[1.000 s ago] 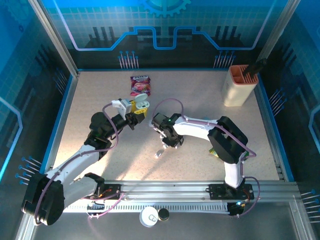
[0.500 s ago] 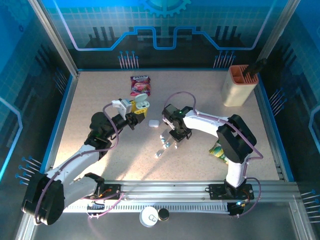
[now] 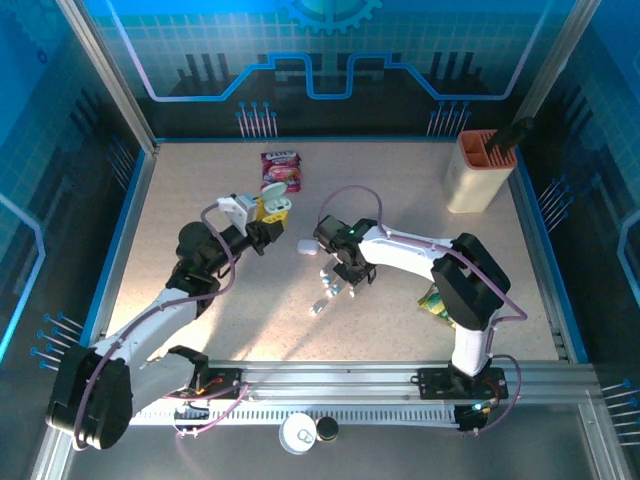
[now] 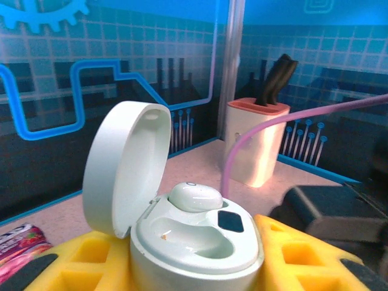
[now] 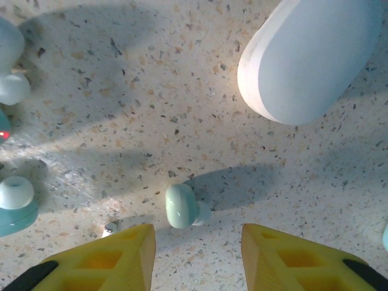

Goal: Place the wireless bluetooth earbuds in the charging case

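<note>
Notably, the chief hazard lies at the right fingers (image 5: 115,257). The pale blue-green earbud (image 5: 182,206) lying just ahead of their gap is small, rounded and on its side. A closure not centred on it would probably flick it away across the speckled counter (image 3: 200,185), or catch only the stem and let it twist.

Secondary hazard: a closed white case (image 5: 309,54) and other loose earbuds (image 5: 15,197) lie near. A drifting descent could knock them.

Third hazard, at hand-over: a skewed earbud is unlikely to seat in its socket.

Right fingers: spread, holding nothing, poised above the counter. Contact with the surface cannot be confirmed.

Left fingers (image 4: 297,257): pinching the base of the charging case (image 4: 182,242) from both sides. The case stands upright with its lid hinged open. One white earbud (image 4: 194,197) sits in the far socket. The near socket appears vacant.

Location: the target earbud lies about the centre of the counter. The charging case is held left of centre, toward the far edge and short of the pink snack packet (image 3: 280,170).
</note>
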Robot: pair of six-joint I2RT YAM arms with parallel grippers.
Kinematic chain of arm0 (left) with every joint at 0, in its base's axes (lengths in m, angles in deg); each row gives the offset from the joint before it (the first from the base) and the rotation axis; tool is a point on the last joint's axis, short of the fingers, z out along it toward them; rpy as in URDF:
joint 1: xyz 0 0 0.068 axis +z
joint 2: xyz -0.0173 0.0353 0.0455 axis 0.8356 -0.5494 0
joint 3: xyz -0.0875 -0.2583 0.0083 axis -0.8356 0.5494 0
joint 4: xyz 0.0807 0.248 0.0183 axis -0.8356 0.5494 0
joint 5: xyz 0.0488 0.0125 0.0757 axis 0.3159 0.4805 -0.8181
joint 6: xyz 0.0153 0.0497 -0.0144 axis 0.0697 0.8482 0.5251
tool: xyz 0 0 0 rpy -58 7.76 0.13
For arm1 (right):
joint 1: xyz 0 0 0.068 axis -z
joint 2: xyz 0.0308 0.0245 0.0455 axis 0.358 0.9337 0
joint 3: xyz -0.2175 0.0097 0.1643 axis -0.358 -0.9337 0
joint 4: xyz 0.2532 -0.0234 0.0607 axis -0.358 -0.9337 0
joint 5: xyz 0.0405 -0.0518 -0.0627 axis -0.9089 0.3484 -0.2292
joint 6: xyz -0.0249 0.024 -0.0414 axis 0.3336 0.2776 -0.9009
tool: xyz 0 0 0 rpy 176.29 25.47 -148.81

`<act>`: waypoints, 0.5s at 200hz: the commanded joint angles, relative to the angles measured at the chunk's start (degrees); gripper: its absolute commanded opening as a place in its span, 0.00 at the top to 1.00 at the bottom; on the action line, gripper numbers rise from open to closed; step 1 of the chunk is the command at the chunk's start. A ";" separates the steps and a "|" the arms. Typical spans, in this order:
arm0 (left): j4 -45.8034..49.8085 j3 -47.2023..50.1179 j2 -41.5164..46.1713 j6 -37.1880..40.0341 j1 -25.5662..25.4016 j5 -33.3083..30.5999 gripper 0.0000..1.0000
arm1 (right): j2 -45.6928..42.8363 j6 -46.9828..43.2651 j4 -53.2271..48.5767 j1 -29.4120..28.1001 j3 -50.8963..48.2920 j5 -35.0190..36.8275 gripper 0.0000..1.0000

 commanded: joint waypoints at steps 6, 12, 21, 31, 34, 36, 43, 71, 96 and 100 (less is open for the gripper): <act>-0.75 0.71 1.73 0.08 1.20 -0.23 0.65 | 1.92 1.68 -2.07 -1.15 0.87 4.63 0.59; -0.38 0.59 1.86 0.21 1.23 -0.22 0.65 | 2.24 1.79 -2.13 -1.33 0.87 4.94 0.60; -0.05 0.46 1.96 0.32 1.33 -0.07 0.65 | 2.68 1.97 -2.00 -1.59 0.90 4.91 0.60; -0.07 0.46 2.04 0.28 1.33 0.08 0.65 | 3.21 2.01 -1.65 -1.79 0.90 4.50 0.61; -0.08 0.42 2.06 0.24 1.31 0.12 0.65 | 3.36 1.97 -1.55 -1.85 0.89 4.30 0.62; -0.12 0.38 2.00 0.19 1.31 0.19 0.65 | 3.46 1.93 -1.47 -1.86 0.90 4.18 0.62; -0.16 0.43 2.02 0.04 1.35 0.29 0.65 | 3.71 1.94 -1.20 -1.81 0.90 4.05 0.63; -0.80 0.88 1.90 -0.38 1.32 0.72 0.65 | 4.64 1.76 -0.80 -2.03 1.50 3.84 0.66; -2.01 1.49 0.96 -0.41 1.31 1.37 0.65 | 5.34 0.82 0.36 -2.19 1.78 3.79 0.66; -2.12 1.59 0.74 -0.38 1.31 1.48 0.64 | 5.58 0.68 0.49 -2.17 1.82 3.99 0.67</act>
